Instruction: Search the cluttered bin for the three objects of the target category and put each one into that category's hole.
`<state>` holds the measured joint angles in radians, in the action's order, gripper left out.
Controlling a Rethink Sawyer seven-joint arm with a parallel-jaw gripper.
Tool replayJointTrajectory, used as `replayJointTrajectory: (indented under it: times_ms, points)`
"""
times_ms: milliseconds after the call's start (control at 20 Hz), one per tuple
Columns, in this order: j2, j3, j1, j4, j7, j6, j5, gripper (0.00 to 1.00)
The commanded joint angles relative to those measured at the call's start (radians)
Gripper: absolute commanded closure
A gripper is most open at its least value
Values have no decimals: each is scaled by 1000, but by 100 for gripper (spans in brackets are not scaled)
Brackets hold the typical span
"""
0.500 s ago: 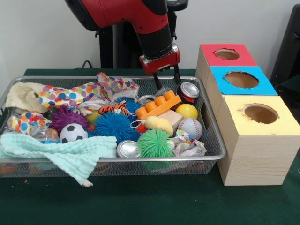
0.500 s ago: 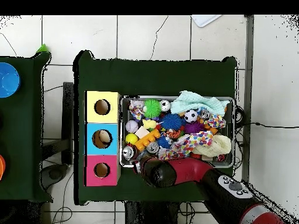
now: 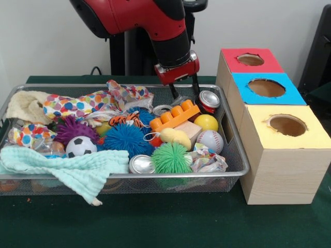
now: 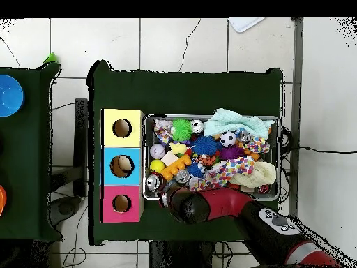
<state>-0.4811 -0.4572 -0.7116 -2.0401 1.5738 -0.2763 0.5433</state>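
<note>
The wire mesh bin (image 3: 155, 176) is full of toys, cloths and cans; it also shows in the overhead view (image 4: 282, 162). One crinkly clear plastic container (image 3: 45, 148) lies at the bin's left end, partly under a mint cloth (image 3: 67, 168). Other clear containers are not plain to see. My gripper (image 3: 185, 92) hangs open and empty over the bin's far right corner, beside a silver can (image 3: 209, 99). In the overhead view the red arm (image 4: 209, 206) covers it. The blue-topped box's hole (image 3: 266, 88) is to the right of the gripper in the front view and also shows from overhead (image 4: 121, 166).
The red-topped box (image 3: 250, 60) and the yellow-topped box (image 3: 287, 125) flank the blue one. An orange brick (image 3: 175, 115), a yellow ball (image 3: 206, 122), a baseball (image 3: 210, 140), spiky balls, dotted paper wads (image 3: 77, 106) and a second can (image 3: 141, 164) fill the bin.
The arm has shifted very slightly; the gripper stays open over the same far right corner of the bin.
</note>
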Motion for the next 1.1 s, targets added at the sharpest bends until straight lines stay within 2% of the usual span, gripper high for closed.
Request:
replayJointTrajectory:
  times_ms: [50, 400, 450, 1100]
  points:
    - [60, 26, -25, 95, 15, 14, 72, 0]
    - [76, 16, -37, 93, 11, 28, 77, 0]
    - [78, 17, -37, 94, 13, 30, 74, 100]
    - [88, 35, -7, 117, 41, 58, 97, 100]
